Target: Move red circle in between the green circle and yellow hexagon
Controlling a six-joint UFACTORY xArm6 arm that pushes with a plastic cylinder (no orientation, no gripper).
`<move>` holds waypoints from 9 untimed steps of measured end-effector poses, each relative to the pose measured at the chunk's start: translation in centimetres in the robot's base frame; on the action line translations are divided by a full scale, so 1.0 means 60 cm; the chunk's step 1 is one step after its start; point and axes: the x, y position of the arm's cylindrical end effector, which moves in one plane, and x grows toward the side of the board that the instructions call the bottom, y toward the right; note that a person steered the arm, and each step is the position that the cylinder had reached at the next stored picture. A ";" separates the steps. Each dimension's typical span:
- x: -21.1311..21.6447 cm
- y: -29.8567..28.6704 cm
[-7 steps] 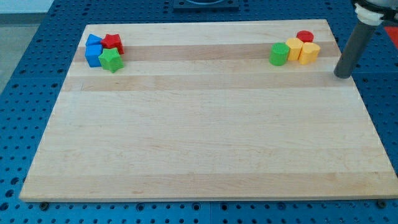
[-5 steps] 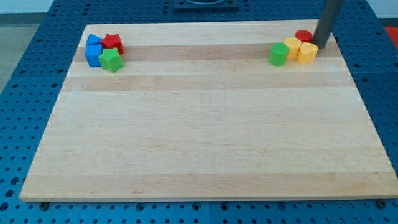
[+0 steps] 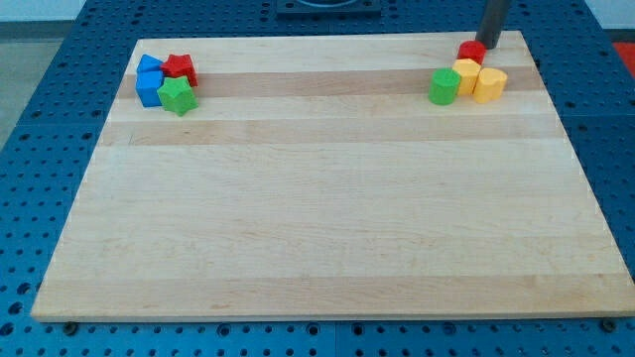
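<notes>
The red circle (image 3: 471,51) sits near the board's top right corner, touching the top of a yellow block (image 3: 466,76). A green circle (image 3: 444,86) lies to the left of that yellow block, touching it. A second yellow block, the heart (image 3: 490,83), sits to its right. My tip (image 3: 489,45) is at the red circle's upper right edge, touching or nearly touching it.
At the board's top left stands a cluster: two blue blocks (image 3: 150,81), a red block (image 3: 180,67) and a green block (image 3: 178,96). The wooden board (image 3: 327,218) lies on a blue perforated table.
My tip moved from the board's right edge up and left to the red circle. The red circle has shifted a little left, now above the left yellow block.
</notes>
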 end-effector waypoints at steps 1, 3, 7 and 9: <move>0.000 0.000; 0.034 -0.031; 0.183 -0.142; 0.112 -0.142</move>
